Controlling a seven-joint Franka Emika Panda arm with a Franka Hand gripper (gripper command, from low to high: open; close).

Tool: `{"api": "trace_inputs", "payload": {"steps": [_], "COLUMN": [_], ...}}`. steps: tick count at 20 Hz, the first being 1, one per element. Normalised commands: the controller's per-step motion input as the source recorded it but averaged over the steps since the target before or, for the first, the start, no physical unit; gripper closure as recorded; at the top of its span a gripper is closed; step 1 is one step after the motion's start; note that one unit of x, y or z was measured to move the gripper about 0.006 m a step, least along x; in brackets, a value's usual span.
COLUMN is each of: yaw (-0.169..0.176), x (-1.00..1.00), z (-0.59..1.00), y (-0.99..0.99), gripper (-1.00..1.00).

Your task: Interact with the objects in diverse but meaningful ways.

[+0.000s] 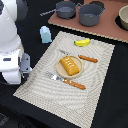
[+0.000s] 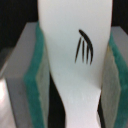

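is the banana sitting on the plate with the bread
No, the banana lies on the placemat apart from the plate, which holds only the orange bread block.

A staged robot test bench, set up as a pretend dining spot rather than a real kitchen. A black worktop (image 1: pixel 30 30) carries a woven beige placemat (image 1: pixel 60 95) at the centre of the frame, laid with a small plate (image 1: pixel 59 71) holding a toy bread block (image 1: pixel 70 66), toy cutlery and a plastic banana (image 1: pixel 82 42). A brown board (image 1: pixel 107 31) at the upper right bears grey toy pots (image 1: pixel 91 14). The white robot arm (image 1: pixel 11 45) fills the left edge.
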Motion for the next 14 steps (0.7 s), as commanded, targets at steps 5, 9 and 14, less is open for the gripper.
{"api": "trace_inputs", "payload": {"steps": [5,9,14], "yaw": [0.008,0.004,0.000], "x": [-0.19,0.40,0.71], "z": [1.00,0.89,0.72], "y": [0.30,-0.33,-0.60], "gripper": [1.00,1.00,1.00]}}
